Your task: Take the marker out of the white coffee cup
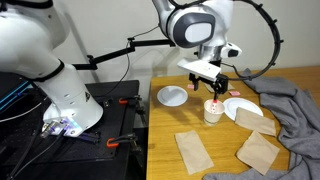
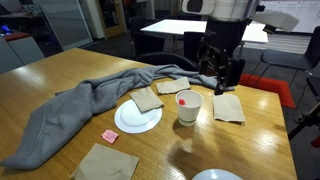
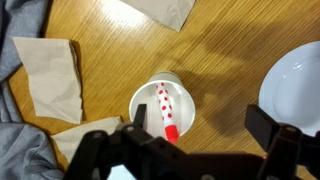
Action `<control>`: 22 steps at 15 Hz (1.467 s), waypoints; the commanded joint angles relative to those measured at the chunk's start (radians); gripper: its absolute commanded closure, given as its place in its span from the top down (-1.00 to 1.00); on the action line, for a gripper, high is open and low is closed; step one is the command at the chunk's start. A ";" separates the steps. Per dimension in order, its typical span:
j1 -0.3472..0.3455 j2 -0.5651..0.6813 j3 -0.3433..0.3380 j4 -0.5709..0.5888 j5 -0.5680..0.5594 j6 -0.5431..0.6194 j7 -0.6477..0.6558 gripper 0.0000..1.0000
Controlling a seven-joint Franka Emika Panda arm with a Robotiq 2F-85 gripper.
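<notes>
Wrist view looks straight down into the cup (image 3: 145, 105) and the marker (image 3: 164, 105) is sitting inside it, white with red dots, leaning on the wall with its red end toward the bottom of the picture. The pincer (image 3: 200, 128) is spread wide with nothing in it; its dark fingers (image 3: 110, 150) show on either side of the cup's lower half, not touching the marker. The cup stands upright on the wooden counter (image 3: 220, 40), with a white plate (image 3: 300, 80) off to one side, brown napkins (image 3: 50, 75) on the other, and a bit of grey cloth (image 3: 15, 30) in the corner. In both exterior views the pincer (image 1: 215, 85) (image 2: 222, 72) hangs above the cup (image 1: 212, 112) (image 2: 188, 106) — close over it in one, looking a bit behind it in the other. In an exterior view a plate (image 2: 130, 125) with a napkin on it sits beside the cup, and the cloth (image 2: 80, 110) is bunched up across the counter behind it.
</notes>
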 commanded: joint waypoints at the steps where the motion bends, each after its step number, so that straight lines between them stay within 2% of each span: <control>1: -0.064 0.062 0.036 0.022 0.007 0.112 -0.091 1.00; 4: -0.138 0.106 0.102 0.031 0.049 0.183 -0.168 1.00; 8: -0.234 0.148 0.205 0.060 0.102 0.172 -0.256 1.00; 9: -0.241 0.153 0.212 0.065 0.104 0.166 -0.262 1.00; 11: -0.252 0.156 0.222 0.070 0.101 0.159 -0.271 0.83; 14: -0.251 0.157 0.219 0.077 0.093 0.151 -0.264 0.38; 17: -0.243 0.158 0.211 0.086 0.088 0.143 -0.258 0.14; 18: -0.237 0.159 0.206 0.090 0.085 0.137 -0.254 0.21; 22: -0.210 0.178 0.180 0.126 0.065 0.110 -0.240 0.17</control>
